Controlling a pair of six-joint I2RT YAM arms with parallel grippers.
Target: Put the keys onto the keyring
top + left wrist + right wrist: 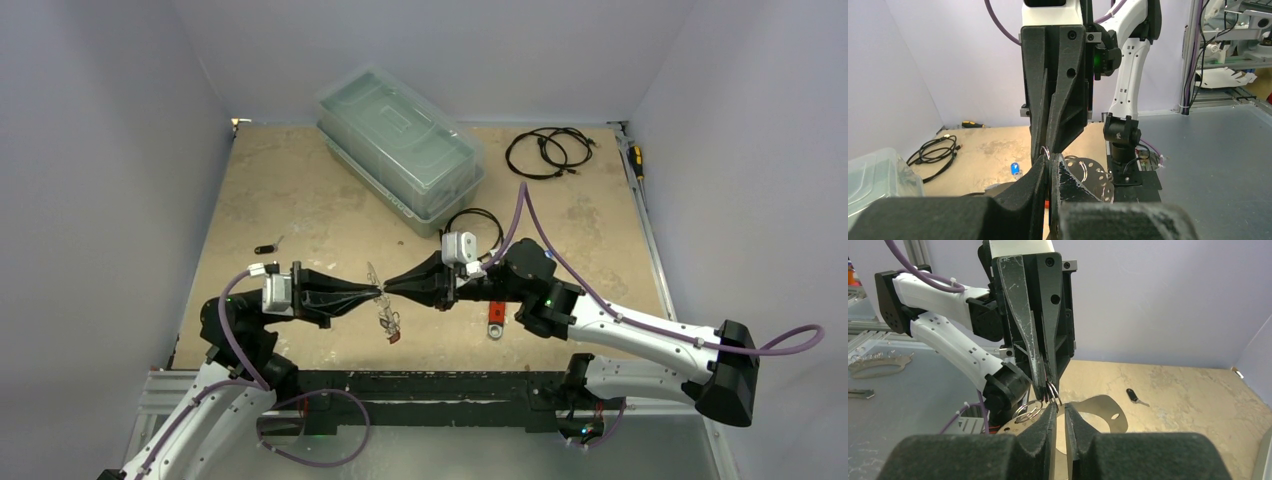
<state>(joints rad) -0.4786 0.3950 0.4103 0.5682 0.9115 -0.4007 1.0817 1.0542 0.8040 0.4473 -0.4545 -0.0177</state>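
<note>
My left gripper [377,292] [1049,159] is shut on a small wire ring at the top of the keyring [386,318]. The keyring is a thin silvery perforated band [1090,172] [1100,407] hanging below the tips, with a red-tagged key [394,338] at its bottom. My right gripper [390,288] [1059,409] meets the left tip to tip. Its jaws stand a narrow gap apart, and the held wire ring dips to their tips. A black-tagged key [265,249] [1133,395] lies on the table to the left. A blue-tagged key [1015,169] lies on the table beyond.
A red-handled wrench [495,316] lies just right of the grippers. A clear lidded plastic box [400,150] stands at the back centre. Black coiled cables [548,152] lie at the back right, and another black cable [478,222] lies behind the right wrist.
</note>
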